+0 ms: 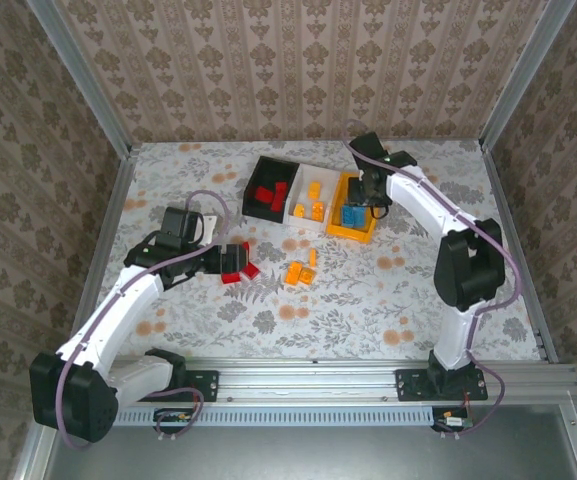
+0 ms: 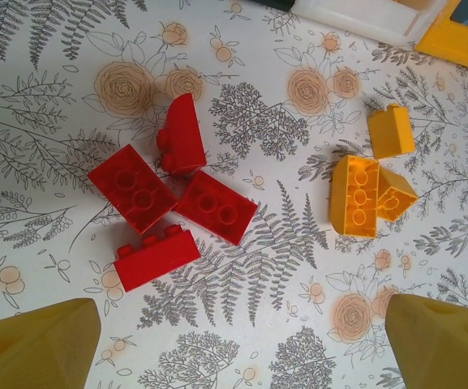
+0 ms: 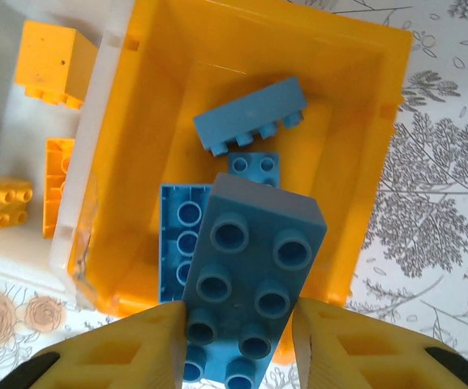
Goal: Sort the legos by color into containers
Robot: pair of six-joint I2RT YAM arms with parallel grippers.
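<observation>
Drop-off step: right gripper (image 3: 238, 324) clamps a blue brick (image 3: 254, 267) above the orange-yellow bin (image 3: 355, 97), release seems due next; left gripper (image 2: 242, 348) gapes empty

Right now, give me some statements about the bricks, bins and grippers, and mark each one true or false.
1. The right gripper holds a blue brick over the yellow bin. True.
2. The left gripper is shut on a red brick. False: it is open, above four loose red bricks.
3. The white bin holds orange bricks. True.
4. The black bin holds blue bricks. False: it holds red bricks.
</observation>
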